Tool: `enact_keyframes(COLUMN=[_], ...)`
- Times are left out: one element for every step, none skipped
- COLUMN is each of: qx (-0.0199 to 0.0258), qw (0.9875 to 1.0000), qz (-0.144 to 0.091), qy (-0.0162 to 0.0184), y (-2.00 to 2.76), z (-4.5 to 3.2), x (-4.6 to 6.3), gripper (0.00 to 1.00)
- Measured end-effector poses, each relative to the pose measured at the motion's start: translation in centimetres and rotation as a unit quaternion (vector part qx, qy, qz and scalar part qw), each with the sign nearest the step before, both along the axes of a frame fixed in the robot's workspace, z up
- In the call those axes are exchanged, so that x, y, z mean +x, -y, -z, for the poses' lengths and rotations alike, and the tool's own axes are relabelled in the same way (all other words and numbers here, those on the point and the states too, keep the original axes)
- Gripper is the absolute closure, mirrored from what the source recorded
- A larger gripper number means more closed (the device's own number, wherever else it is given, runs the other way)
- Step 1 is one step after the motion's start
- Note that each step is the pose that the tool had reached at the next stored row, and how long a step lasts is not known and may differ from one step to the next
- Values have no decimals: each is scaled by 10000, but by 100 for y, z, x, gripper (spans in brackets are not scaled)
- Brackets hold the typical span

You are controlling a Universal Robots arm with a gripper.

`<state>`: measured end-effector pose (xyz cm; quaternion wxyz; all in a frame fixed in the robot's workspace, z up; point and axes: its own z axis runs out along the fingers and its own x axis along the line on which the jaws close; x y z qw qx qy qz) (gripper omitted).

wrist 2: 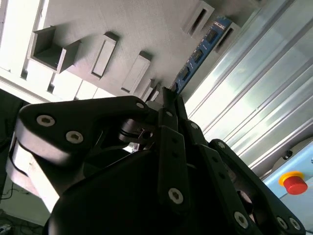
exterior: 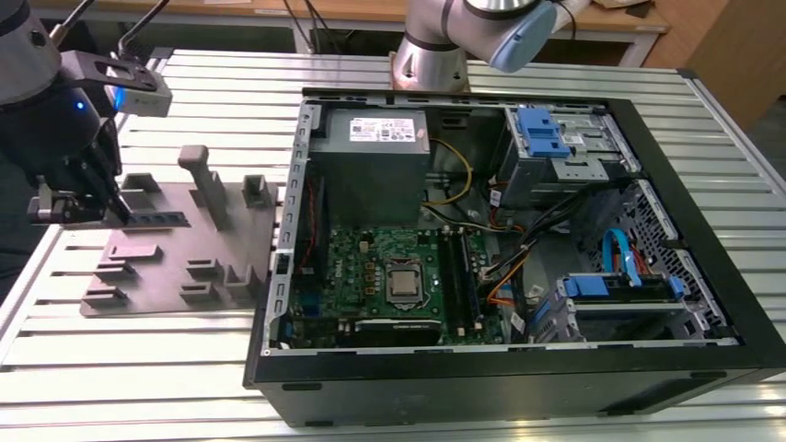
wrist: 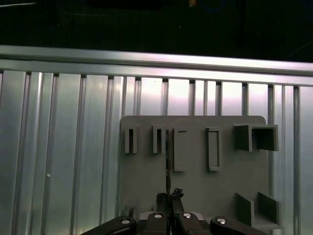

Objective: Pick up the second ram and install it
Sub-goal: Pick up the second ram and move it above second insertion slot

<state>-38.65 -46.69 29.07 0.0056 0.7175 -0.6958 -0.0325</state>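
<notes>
Item: tool (wrist: 168, 197) on the sole arm. Fingers were drawn together, judged clamped on the near end of the second ram (wrist 2: 203, 49) (seen edge-on in the first wrist view).

The stick was held on edge above the grey fixture plate (exterior: 172, 267). Its long axis ran straight out from the fingertips, toward the exterior view's right.

The plate lay on the ribbed tabletop (wrist: 58, 147). Beyond it was the open computer case (exterior: 687, 212), with the motherboard (exterior: 368, 267) well apart from the stick.

Black hand (wrist 2: 168, 98) with silver screws; grey, blue-capped arm (exterior: 436, 51).
</notes>
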Motion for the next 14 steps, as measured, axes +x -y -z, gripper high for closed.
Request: enact_keyframes(qx=[0, 1, 2, 2, 2, 3, 4, 4, 4, 5, 5, 5, 5, 6], qw=[10000, 10000, 10000, 10000, 10000, 10000, 10000, 10000, 10000, 10000, 10000, 10000, 10000, 10000], qz=[0, 0, 0, 0, 0, 0, 0, 0, 0, 0, 0, 0, 0, 0], qy=[-1, 0, 0, 0, 0, 0, 0, 0, 0, 0, 0, 0, 0, 0], y=[0, 0, 0, 0, 0, 0, 0, 0, 0, 0, 0, 0, 0, 0], z=[-19, -36, -54, -72, -91, -109, -125, -142, -158, -175, -194, -214, -231, -249], x=[0, 0, 0, 0, 0, 0, 0, 0, 0, 0, 0, 0, 0, 0], gripper=[86, 86, 86, 86, 86, 86, 86, 86, 86, 86, 86, 86, 86, 86])
